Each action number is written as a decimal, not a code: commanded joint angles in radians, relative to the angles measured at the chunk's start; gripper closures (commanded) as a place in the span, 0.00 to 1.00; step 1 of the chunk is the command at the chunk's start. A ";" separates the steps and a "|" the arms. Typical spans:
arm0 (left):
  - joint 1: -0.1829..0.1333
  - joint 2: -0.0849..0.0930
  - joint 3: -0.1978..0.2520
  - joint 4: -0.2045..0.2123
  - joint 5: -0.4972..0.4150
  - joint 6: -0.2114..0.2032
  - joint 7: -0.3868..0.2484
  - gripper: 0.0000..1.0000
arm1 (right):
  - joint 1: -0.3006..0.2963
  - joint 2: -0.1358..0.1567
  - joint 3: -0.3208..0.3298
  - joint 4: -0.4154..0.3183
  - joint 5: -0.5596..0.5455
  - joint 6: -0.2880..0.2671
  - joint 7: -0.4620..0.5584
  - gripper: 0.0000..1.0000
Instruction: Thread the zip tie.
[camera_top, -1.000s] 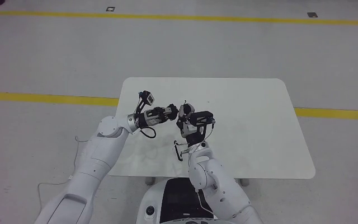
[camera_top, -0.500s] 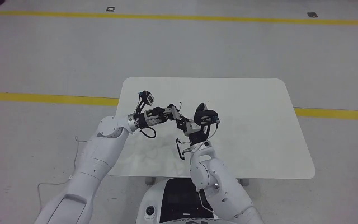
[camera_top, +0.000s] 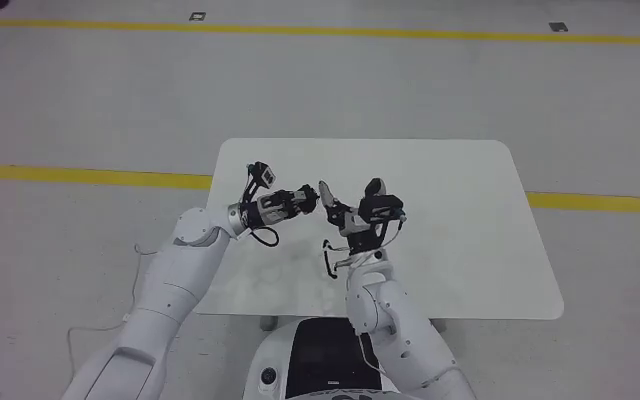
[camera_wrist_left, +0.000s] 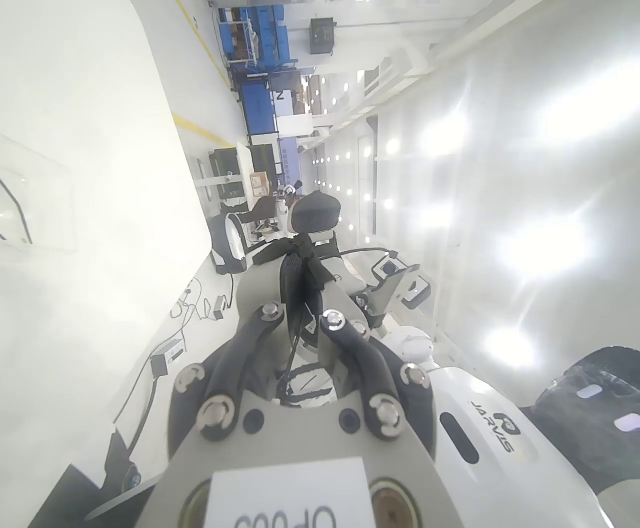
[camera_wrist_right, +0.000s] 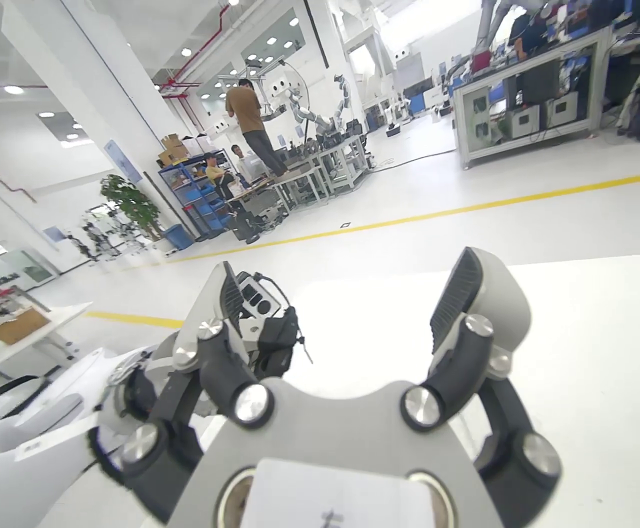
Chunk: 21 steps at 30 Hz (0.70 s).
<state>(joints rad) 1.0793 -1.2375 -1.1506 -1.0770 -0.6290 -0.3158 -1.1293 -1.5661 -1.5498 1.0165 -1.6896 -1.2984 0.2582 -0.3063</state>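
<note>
**Op:** State of the claws, and where is the tie?

**Note:** Your left claw (camera_top: 306, 203) is pinched tight on the black zip tie (camera_wrist_left: 303, 247). It holds the tie up off the desk (camera_top: 450, 180), over the left half, about midway between the far and near edges. Your right claw (camera_wrist_right: 347, 274) is spread wide and holds nothing. It sits just beside the left one and points toward the far edge of the desk. The tie is not between its pads.

**Op:** How will the tie handle?

**Note:** Judgement only.
- Weight: very light, a thin plastic strap.
- Stiffness: springy rather than limp, so a free end should hold its line but flick if you nudge it.
- Surface: smooth, so expect it to slide lengthwise under a loose pinch.
- Fragility: not fragile, though a hard kink near the tip would spoil the feed.

**Op:** Where do I take hold?

**Note:** The right wrist view shows a short free tail poking out beside the left claw's fingers. Take that tail close to its tip, with its flat faces against the pads. Leave only a small stub ahead of the grip so it does not bow. You want the left pinch near the head, so the slot is presented squarely. I cannot tell from these views which end is the head. I also cannot tell whether the tail has entered it. Check both before you close.
</note>
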 joint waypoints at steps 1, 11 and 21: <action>0.006 0.004 -0.018 0.002 -0.073 0.036 -0.029 1.00 | 0.000 0.004 0.005 0.011 -0.079 0.005 -0.044 0.00; -0.010 0.011 -0.056 0.089 -0.330 0.232 -0.224 1.00 | 0.033 0.029 0.008 0.106 -0.272 0.078 -0.232 0.00; -0.039 0.007 -0.049 0.137 -0.331 0.183 -0.193 1.00 | 0.088 0.059 -0.004 0.187 -0.272 0.082 -0.308 0.00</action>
<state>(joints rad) 1.0407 -1.2309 -1.1993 -0.9404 -0.9594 -0.1328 -1.3219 -1.4783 -1.4904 1.0123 -1.5031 -1.5700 0.3399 -0.6149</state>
